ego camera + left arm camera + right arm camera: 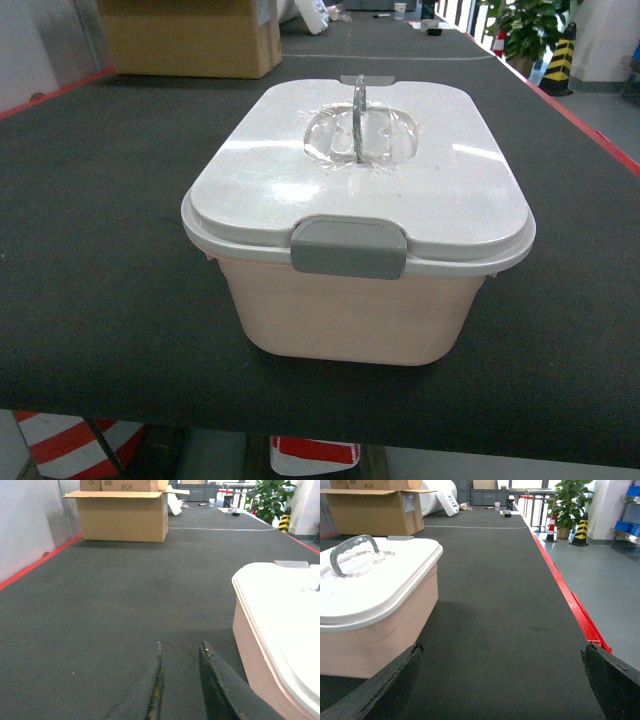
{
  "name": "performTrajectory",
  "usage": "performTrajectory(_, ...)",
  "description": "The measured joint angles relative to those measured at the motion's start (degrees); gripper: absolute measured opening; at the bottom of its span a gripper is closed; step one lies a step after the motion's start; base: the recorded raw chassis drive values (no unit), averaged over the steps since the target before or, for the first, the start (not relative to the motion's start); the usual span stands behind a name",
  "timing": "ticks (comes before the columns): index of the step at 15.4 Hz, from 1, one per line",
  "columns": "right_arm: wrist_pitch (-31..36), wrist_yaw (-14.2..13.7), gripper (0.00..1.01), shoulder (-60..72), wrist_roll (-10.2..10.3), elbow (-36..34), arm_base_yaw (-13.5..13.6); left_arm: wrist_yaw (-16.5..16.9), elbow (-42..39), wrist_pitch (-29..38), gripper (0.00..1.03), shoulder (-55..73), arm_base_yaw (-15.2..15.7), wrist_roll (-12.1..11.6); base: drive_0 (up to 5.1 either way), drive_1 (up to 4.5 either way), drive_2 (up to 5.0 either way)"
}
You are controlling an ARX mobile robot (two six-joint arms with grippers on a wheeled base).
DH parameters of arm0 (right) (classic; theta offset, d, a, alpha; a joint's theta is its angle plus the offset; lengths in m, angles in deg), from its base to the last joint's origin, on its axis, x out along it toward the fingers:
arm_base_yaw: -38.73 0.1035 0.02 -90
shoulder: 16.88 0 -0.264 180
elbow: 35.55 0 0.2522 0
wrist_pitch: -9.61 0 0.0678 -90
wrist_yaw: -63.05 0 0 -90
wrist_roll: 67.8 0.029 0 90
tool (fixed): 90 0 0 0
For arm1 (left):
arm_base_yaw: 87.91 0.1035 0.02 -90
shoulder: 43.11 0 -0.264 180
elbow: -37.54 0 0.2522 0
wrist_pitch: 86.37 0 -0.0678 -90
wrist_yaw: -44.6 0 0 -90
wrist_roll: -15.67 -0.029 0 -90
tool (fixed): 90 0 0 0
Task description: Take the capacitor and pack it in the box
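- The box (350, 300) sits in front of me on the dark table mat (100, 250), near its front edge; it is a pale pink tub with a white lid (360, 170) pressed down, a grey clasp (349, 246) over the front rim, and a clear handle (358, 110) standing upright in the lid's middle.
- I see no capacitor in any view; I judge the first risk is plain: nothing can be packed while the lid is fastened and the part is unfound.
- A second risk, as I judge it: the box stands close to the front edge, so a push on the clasp or a pull on the handle with one arm alone could slide or tip it towards me.
- My left gripper (181, 652) hangs low over the mat just left of the box; its two dark fingers stand only a narrow gap apart, hold nothing, and do not touch the box.
- My right gripper (502, 680) is spread wide; one finger (385, 685) shows at the bottom left just in front of the box, the other at the bottom right corner; nothing lies between them.
- A brown carton (122, 512) stands far back on the mat, well apart from the box.
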Motion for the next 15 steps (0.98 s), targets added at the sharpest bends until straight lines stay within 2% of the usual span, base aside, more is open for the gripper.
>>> performTrajectory(1, 0.02, 0.0, 0.98, 0.0, 0.0, 0.0, 0.0, 0.61, -2.38, 0.31, 0.08, -2.27, 0.66, 0.02, 0.0, 0.0, 0.0)
performTrajectory(2, 0.0, 0.0, 0.98, 0.0, 0.0, 0.0, 0.0, 0.87, -4.55, 0.28, 0.02, -4.52, 1.31, 0.13, 0.0, 0.0, 0.0)
performTrajectory(4, 0.02, 0.0, 0.98, 0.0, 0.0, 0.0, 0.0, 4.83, -8.22, -0.81, 0.02, -8.96, 5.33, 0.22, 0.0, 0.0, 0.0)
performTrajectory(5, 0.0, 0.0, 0.98, 0.0, 0.0, 0.0, 0.0, 4.74, -9.64, -1.4, 0.02, -11.26, 5.7, 0.24, 0.0, 0.0, 0.0)
performTrajectory(6, 0.02, 0.0, 0.98, 0.0, 0.0, 0.0, 0.0, 5.18, -12.37, -4.04, 0.02, -16.33, 5.44, 0.24, 0.0, 0.0, 0.0)
performTrajectory(11, 0.02, 0.0, 0.98, 0.0, 0.0, 0.0, 0.0, 5.18, -16.06, -11.52, 0.02, -27.5, 5.44, 0.24, 0.0, 0.0, 0.0)
performTrajectory(12, 0.02, 0.0, 0.98, 0.0, 0.0, 0.0, 0.0, 5.16, -17.84, -8.28, 0.02, -27.93, 5.44, 0.24, 0.0, 0.0, 0.0)
performTrajectory(15, 0.02, 0.0, 0.98, 0.0, 0.0, 0.0, 0.0, 5.18, -18.03, -17.14, 0.02, -36.52, 5.44, 0.24, 0.0, 0.0, 0.0)
